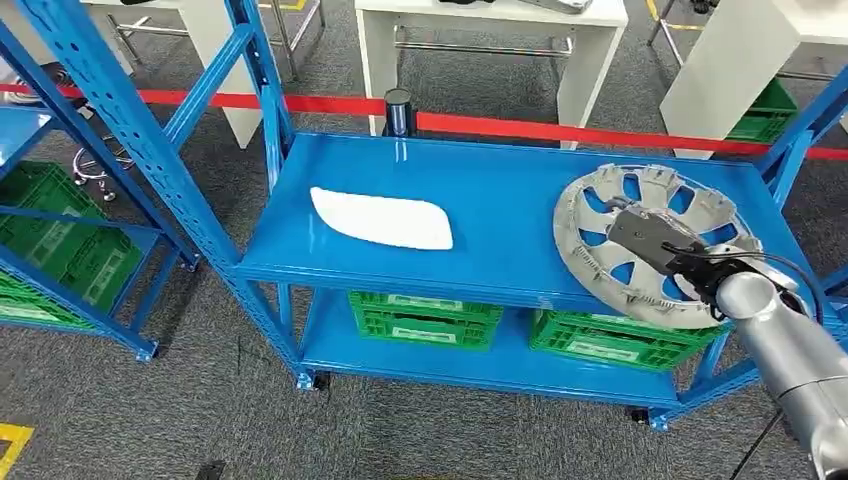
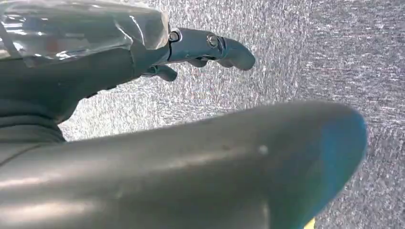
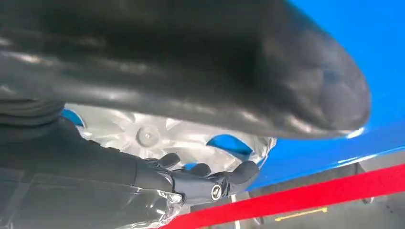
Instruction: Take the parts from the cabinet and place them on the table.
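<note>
A round grey wheel cover (image 1: 612,203) lies tilted at the right end of the blue shelf (image 1: 500,190), its near rim hanging over the shelf's front edge. My right hand (image 1: 648,238) is open above it and does not grip it. In the right wrist view the cover (image 3: 157,136) lies beyond the thick thumb and the dark fingers (image 3: 210,183). A flat white part (image 1: 382,220) lies on the shelf's left half, untouched. My left hand (image 2: 191,47) hangs above grey carpet with its fingers stretched out and nothing in it.
Green crates (image 1: 425,318) (image 1: 610,342) stand on the lower shelf. Another blue rack with green crates (image 1: 60,245) stands at the left. A red tape (image 1: 560,128) runs behind the shelf, with white tables (image 1: 490,40) beyond it.
</note>
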Controlling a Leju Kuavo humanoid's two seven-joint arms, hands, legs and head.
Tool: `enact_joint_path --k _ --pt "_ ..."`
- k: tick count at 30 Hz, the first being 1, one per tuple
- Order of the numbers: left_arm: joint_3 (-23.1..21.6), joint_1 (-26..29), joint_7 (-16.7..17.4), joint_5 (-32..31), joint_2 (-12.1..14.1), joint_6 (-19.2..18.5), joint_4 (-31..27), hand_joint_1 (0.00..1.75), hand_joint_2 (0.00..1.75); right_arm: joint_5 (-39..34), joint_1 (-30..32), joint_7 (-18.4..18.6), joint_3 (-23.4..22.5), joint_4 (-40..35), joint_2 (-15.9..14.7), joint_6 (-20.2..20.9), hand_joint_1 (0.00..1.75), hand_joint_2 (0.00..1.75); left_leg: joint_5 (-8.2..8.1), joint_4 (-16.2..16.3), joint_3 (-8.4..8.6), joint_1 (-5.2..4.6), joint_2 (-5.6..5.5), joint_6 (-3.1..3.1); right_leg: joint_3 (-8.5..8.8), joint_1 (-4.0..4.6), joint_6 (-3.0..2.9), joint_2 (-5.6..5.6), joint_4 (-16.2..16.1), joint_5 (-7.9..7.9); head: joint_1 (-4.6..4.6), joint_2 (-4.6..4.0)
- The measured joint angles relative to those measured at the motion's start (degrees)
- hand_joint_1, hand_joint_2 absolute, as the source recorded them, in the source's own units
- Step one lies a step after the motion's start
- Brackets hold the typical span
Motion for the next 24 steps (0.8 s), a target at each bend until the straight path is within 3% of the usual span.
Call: enact_joint_path --k 1,2,3,5,7,8,10,11,12,13,14,16,17,20,21,22,23,24 --pt "0.0 0.0 0.0 0.0 0.0 0.02 0.0 0.0 0.0 0.07 -0.25 0.0 0.02 0.02 -0.07 0.35 0.0 0.0 -0.3 0.45 -0.15 -0.06 -0.05 -0.45 2.51 -0.26 0.39 -0.26 -4.89 1.44 0.07 0.0" --pt "0.02 -0.03 0.0 -0.07 0.04 0.02 0.02 0.0 0.0 0.2 -0.56 0.0 0.13 0.02 -0.11 0.79 0.0 0.0 -0.73 1.16 -0.6 -0.48 -0.08 -0.96 3.19 0.2 -0.38 0.01 -5.67 1.1 0.09 0.0" --pt "0.0 -0.05 0.0 -0.18 0.04 0.02 0.02 0.0 0.0 0.48 -0.43 0.07 0.31 0.02 -0.17 1.29 0.0 0.0 -0.74 1.19 -0.71 -0.45 -0.07 -1.14 2.91 0.09 -1.31 0.21 -5.69 1.26 -0.05 0.0" --pt "0.0 -0.03 0.02 -0.42 0.0 0.11 0.02 0.0 0.0 0.87 -0.08 0.22 0.81 0.07 -0.22 1.86 0.0 0.0 -0.57 1.07 -0.76 -0.21 -0.08 -1.47 2.77 0.42 -1.99 0.26 -5.61 1.35 0.04 0.0" --pt "0.0 -0.08 0.11 -0.72 0.04 0.11 0.02 0.0 0.0 1.01 -0.07 0.24 1.16 0.11 -0.24 2.27 0.0 0.0 -1.36 1.81 -1.32 0.03 -0.14 -2.05 2.93 -0.14 -2.52 0.34 -5.78 1.51 0.05 0.0" --pt "0.0 -0.15 0.13 -0.9 0.02 0.11 0.02 0.0 0.0 1.0 -0.05 0.24 1.31 0.11 -0.31 2.45 0.0 0.0 -2.99 4.15 -2.36 0.07 -0.14 -2.38 2.96 -0.17 -2.74 0.34 -5.78 1.46 -0.18 0.0" --pt "0.0 -0.24 0.2 -1.05 0.02 0.11 0.02 0.0 0.0 1.07 0.29 0.24 1.81 0.35 -0.31 2.62 0.0 0.0 -7.32 13.59 -6.88 0.25 -0.13 -2.84 2.85 -0.09 -2.98 0.34 -5.78 1.48 -0.2 0.0" --pt "0.0 -0.19 0.24 -1.05 0.0 0.11 0.02 0.0 0.0 1.16 0.62 0.28 2.01 0.48 -0.31 2.64 0.0 0.0 -8.64 17.86 -9.01 0.28 -0.13 -2.9 2.84 0.02 -2.99 0.33 -5.78 1.48 -0.17 0.0" --pt "-0.02 -0.18 0.26 -1.05 -0.06 0.11 0.02 0.0 0.0 1.16 0.89 0.31 2.27 0.61 -0.31 2.64 0.0 0.0 -8.62 19.63 -10.05 0.3 -0.13 -2.86 2.84 0.07 -2.99 0.33 -5.78 1.48 -0.17 0.0" --pt "-0.02 -0.19 0.26 -1.05 -0.11 0.11 0.02 0.0 0.0 1.18 1.05 0.31 2.45 0.72 -0.31 2.64 0.0 0.0 -7.43 18.57 -9.69 0.3 -0.14 -2.7 2.88 0.17 -2.99 0.34 -5.78 1.47 -0.17 0.0" --pt "0.0 -0.22 0.26 -1.05 -0.13 0.11 0.02 0.0 0.0 1.18 1.09 0.31 2.58 0.77 -0.31 2.64 0.0 0.0 -5.2 14.92 -8.07 0.29 -0.15 -2.44 2.89 0.26 -2.99 0.41 -5.78 1.47 -0.17 0.0" --pt "0.0 -0.24 0.26 -1.05 -0.04 0.11 0.02 0.0 0.0 1.16 1.06 0.31 2.6 0.76 -0.33 2.64 0.0 0.0 -0.47 4.12 -2.5 -0.01 -0.27 -1.25 3.01 0.44 -2.97 0.58 -5.8 1.48 -0.17 0.0" --pt "0.0 -0.29 0.26 -1.05 0.18 0.11 0.02 0.0 0.0 1.16 1.06 0.31 2.64 0.79 -0.33 2.64 0.0 0.0 -1.18 1.69 -1.19 -0.3 -0.24 -0.8 2.93 0.61 -2.89 0.6 -5.81 1.5 -0.09 0.0" --pt "0.0 -0.31 0.28 -1.09 0.18 0.11 0.02 0.0 0.0 1.18 1.08 0.33 3.06 0.87 -0.37 2.84 0.0 0.0 -0.99 1.57 -1.41 -0.7 -0.05 -0.74 2.73 0.54 -2.44 0.56 -5.96 1.75 -0.11 0.0" --pt "0.0 -0.35 0.31 -1.18 0.2 0.11 0.02 0.0 0.0 1.18 1.07 0.33 3.17 0.87 -0.46 3.08 0.0 1.75 -0.65 1.01 -1.02 -0.72 -0.03 -0.37 2.85 0.63 -2.0 0.57 -6.34 1.94 -0.2 0.0" --pt "0.0 -0.38 0.33 -1.22 0.2 0.11 0.02 0.0 0.0 1.18 1.26 0.33 3.15 0.9 -0.66 3.21 0.0 1.75 0.17 -0.28 -0.26 0.0 0.11 -0.05 2.39 0.54 -1.89 0.42 -5.84 1.55 -0.07 0.0" --pt "0.0 -0.46 0.33 -1.31 0.15 0.11 0.0 0.0 0.0 1.14 1.22 0.33 3.24 0.98 -0.88 3.5 0.0 1.75 0.51 -0.75 -0.02 -0.21 0.15 0.34 1.56 0.69 -2.1 0.38 -4.14 0.4 0.07 -0.02" --pt "0.0 -0.56 0.35 -1.53 0.15 0.07 0.02 0.0 0.0 1.14 1.18 0.37 3.41 1.22 -1.02 3.72 0.0 1.75 0.69 -0.76 -0.14 -0.27 0.14 0.57 -0.29 0.64 -2.47 0.41 -0.18 -1.44 0.07 -0.02"
